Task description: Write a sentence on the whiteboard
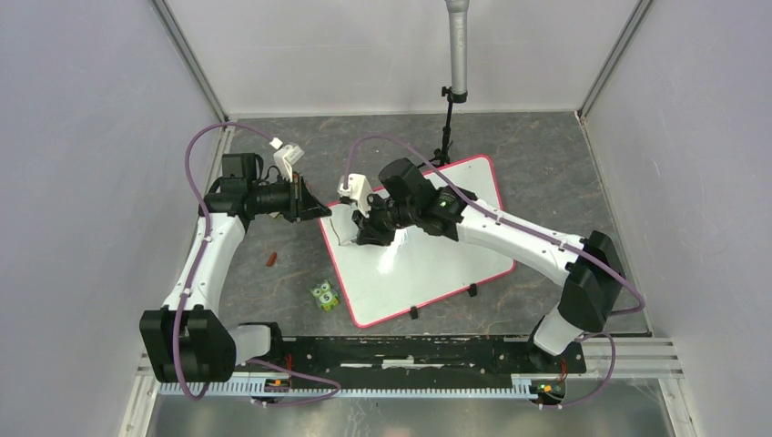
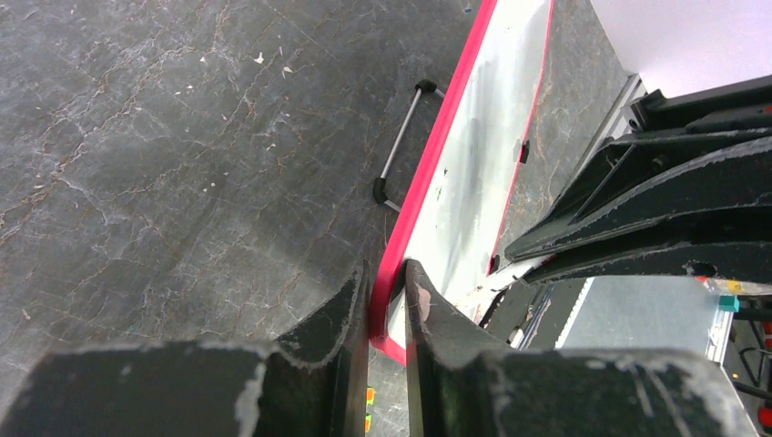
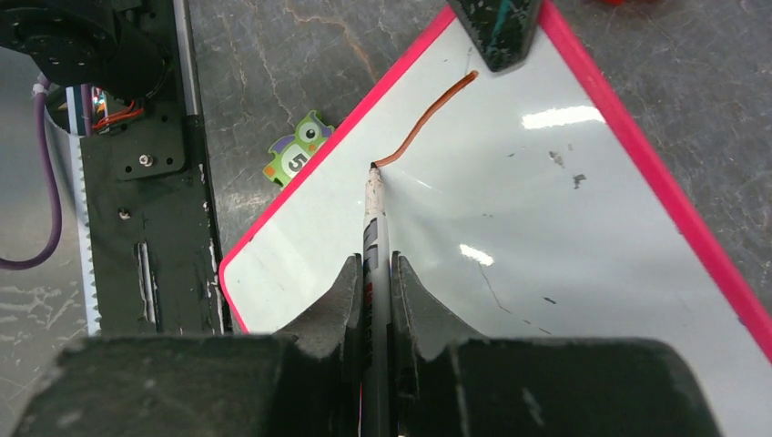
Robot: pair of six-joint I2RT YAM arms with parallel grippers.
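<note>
Edges first: the whiteboard [image 1: 437, 264] is held up off the worktop [image 1: 546, 182], turned at an angle, its near-left short side running down towards the black base rail [image 1: 410, 350]. At its left corner the left end effector [image 2: 387, 273] is pinched on the red-pink frame, one finger either side with only the frame's thickness between them. From above, that same end effector [image 1: 314, 211] sits right at the corner.

Over to the right end effector [image 3: 375, 264]: closed tight on a marker [image 3: 375, 237], tip down and touching the white surface near the left corner. The sentence [image 3: 428, 114] amounts to one brownish-red curved line, running from the tip up to the left arm's finger [image 3: 496, 32] at the frame.

Room to move: most of the board is bare white ahead of the tip, though the right arm stretches across its right side. Dark worktop lies open left of the board and along the far and right walls.

Obstacles: a small owl toy [image 1: 324, 295] just beside the near-left frame, a little red piece [image 1: 270, 259] further left, a black stand [image 1: 445, 127] at the far corner, and a thin grey bar with black ends [image 2: 401, 146] just beside the frame.
</note>
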